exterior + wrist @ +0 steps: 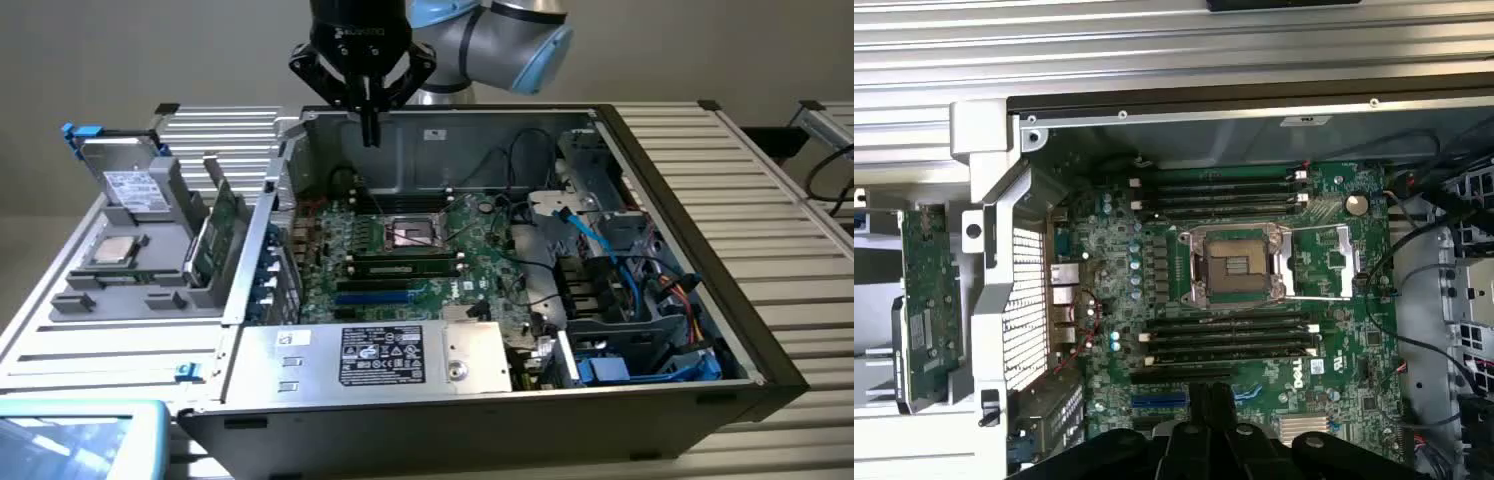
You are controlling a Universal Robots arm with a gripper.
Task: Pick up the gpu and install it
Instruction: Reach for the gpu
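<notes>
The gpu is a thin green card standing on edge in a grey holder, at the exterior view's left of the open computer case. The wrist view shows the gpu beside the case's perforated rear panel. My gripper hangs above the inside of the case, well apart from the gpu, pointing down with its fingers shut and nothing between them. In the wrist view the closed gripper sits over the green motherboard, near the blue expansion slots.
The open case holds the motherboard with its CPU socket, a power supply at the front, and drive bays with cables. The grey holder also carries a hard drive and a processor.
</notes>
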